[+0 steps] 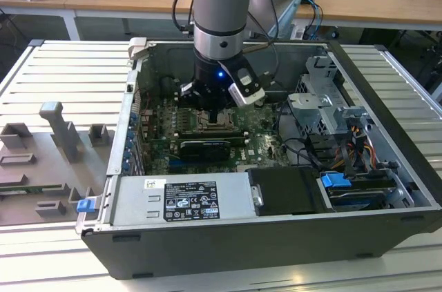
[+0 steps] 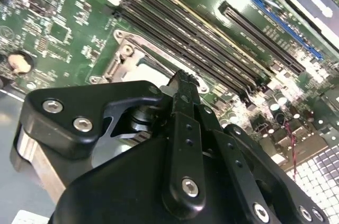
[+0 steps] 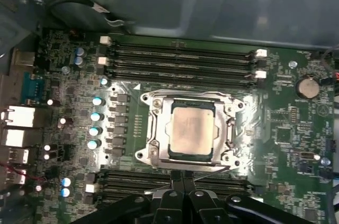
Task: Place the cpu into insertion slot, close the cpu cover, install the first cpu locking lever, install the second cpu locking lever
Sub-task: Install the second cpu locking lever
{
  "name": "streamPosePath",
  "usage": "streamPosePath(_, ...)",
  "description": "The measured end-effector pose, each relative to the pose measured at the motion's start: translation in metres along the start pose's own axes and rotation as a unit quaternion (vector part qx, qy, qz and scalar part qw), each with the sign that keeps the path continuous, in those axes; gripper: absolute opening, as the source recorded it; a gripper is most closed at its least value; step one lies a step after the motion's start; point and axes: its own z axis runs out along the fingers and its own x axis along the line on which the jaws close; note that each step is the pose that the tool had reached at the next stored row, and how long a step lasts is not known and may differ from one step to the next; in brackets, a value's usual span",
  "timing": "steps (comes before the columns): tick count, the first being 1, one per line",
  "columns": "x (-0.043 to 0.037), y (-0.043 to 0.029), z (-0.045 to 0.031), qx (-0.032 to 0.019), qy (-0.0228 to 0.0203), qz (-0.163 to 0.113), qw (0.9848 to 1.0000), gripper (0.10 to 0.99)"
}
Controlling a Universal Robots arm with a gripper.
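While the cpu (image 3: 191,132) lies seated under the closed cpu cover (image 3: 153,128), the gripper (image 3: 183,177) — fingertips pinched together, nothing held — is best pressed steadily at the socket's edge.

silvery-beige cpu (image 3: 190,129), green motherboard (image 3: 286,144)

Access, for your reference:
- Above the square silver-rimmed insertion slot (image 3: 192,131): open; your black end effector (image 3: 183,179) sits at its edge.
- Flanking it: long black memory slots with white clips (image 3: 180,57) on two sides.
- Beyond: grey metal case wall (image 3: 212,1), grey drive cage (image 1: 324,102), black expansion card (image 1: 205,147).
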Motion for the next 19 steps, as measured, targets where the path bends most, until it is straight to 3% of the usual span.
streamPosePath(5, 0.0025, -0.001, 0.0094, -0.0003, 0.0001, 0.0, 1.0, 0.106)
streamPosePath(6, 0.0037, -0.0022, 0.0109, -0.0029, 0.0, 0.0, 1.0, 0.106)
streamPosePath(8, 0.0063, -0.0065, 0.0112, -0.014, -0.001, 0.0, 0.9999, 0.106)
streamPosePath(10, 0.0087, -0.0099, 0.0109, -0.0185, -0.0013, 0.0, 0.9998, 0.106)
streamPosePath(13, 0.0147, -0.0139, 0.0106, -0.0239, -0.0018, 0.0, 0.9997, 0.106)
streamPosePath(19, 0.0163, -0.0156, 0.011, -0.0289, -0.0021, 0.0, 0.9996, 0.106)
